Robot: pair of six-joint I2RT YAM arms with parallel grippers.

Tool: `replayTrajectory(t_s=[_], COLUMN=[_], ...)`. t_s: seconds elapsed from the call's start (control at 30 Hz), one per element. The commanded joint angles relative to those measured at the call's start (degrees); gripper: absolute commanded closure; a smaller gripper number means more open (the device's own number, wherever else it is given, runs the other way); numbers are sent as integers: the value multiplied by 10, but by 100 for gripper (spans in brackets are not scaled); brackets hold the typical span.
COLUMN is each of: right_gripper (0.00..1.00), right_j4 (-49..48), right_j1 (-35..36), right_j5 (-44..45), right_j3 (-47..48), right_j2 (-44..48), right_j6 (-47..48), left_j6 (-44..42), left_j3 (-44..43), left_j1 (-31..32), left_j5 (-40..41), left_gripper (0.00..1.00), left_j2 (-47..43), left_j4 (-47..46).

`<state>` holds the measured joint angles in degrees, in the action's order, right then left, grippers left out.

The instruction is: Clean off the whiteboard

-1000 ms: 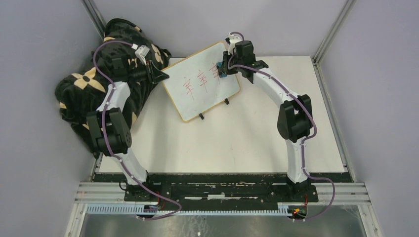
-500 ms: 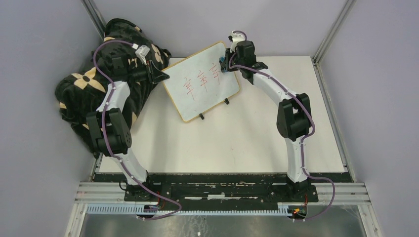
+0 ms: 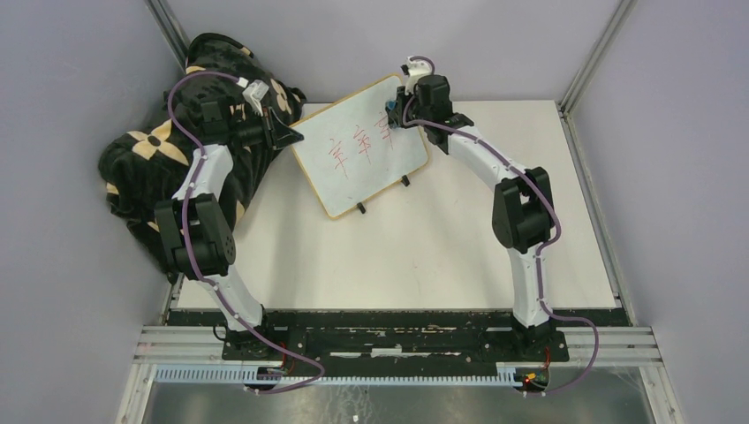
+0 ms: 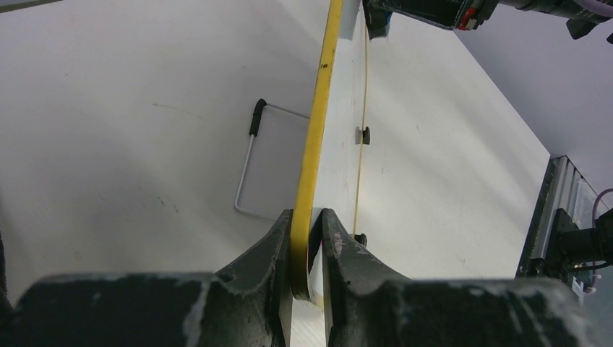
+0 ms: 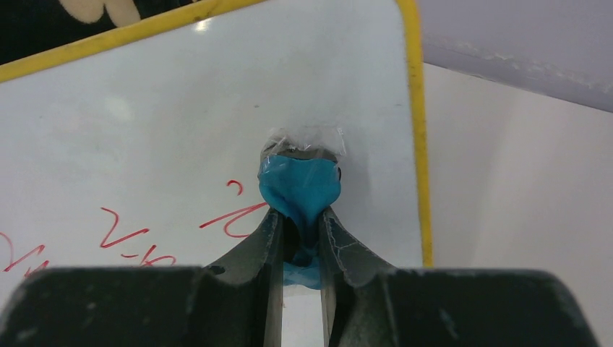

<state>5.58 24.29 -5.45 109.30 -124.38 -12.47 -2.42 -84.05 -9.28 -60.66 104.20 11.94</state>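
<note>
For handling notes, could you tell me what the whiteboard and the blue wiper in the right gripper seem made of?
The whiteboard: glossy white panel with glare, yellowish frame, wood or plastic. The wiper: soft blue lump under crinkly clear film, perhaps sponge or cloth.

Top view: bright, soft, even light from above, and the pic is sharp. Shadows on the bench (image 3: 353, 256) are faint, e.g. a thin one under the whiteboard (image 3: 362, 168) by the far edge. The dark cloth (image 3: 141, 177) at the far left corner is black with cream flowers, and its folds still show.

Left wrist view: the left gripper (image 4: 307, 224) is v. close to the lens, so it looks dark and blurry.

Right wrist view: there is a small white glare spot on the board near its rim. The clear wrap on the blue pad (image 5: 300, 184) shines a bit. The right gripper (image 5: 300, 217) looks dark.
</note>
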Motion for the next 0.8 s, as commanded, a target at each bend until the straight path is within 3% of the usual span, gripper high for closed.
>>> replayTrajectory(t_s=[0.0, 0.37, 0.77], right_gripper=[99, 99, 99], right_j4=[-23, -13, 2], right_j1=[43, 132, 92], right_j5=[-12, -28, 54], right_j3=[12, 39, 62], right_j2=[1, -14, -36], right_j6=[26, 33, 45], left_j6=[-38, -40, -56], left_j3=[-20, -16, -16], left_j1=[13, 18, 19], left_j5=[27, 29, 32], left_gripper=[97, 97, 97], left_j2=[-15, -15, -22], left_j4=[7, 10, 27])
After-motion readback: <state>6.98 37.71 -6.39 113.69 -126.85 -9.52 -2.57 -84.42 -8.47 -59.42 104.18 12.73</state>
